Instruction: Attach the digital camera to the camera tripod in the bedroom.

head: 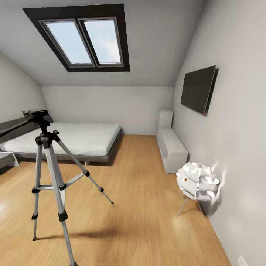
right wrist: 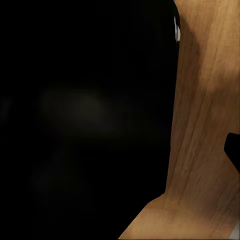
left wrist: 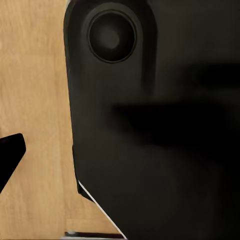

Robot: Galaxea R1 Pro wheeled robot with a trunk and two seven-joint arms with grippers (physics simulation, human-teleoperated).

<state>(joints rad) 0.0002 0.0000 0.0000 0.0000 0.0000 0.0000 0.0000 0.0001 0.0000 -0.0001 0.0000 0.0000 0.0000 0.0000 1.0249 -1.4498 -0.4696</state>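
The camera tripod stands on the light wood floor at the left of the head view, silver legs spread. Its black pan head is bare on top, and its long handle points left. The digital camera is out of view. In the left wrist view one dark fingertip shows at the picture's edge beside a black robot body over the floor. The right wrist view shows a dark fingertip at its edge, beside a black mass. Nothing is held.
This is the bedroom: a low grey bed with a white mattress behind the tripod, and a skylight above. A dark screen hangs on the right wall over a white bench unit. A white petal lamp stands near that wall.
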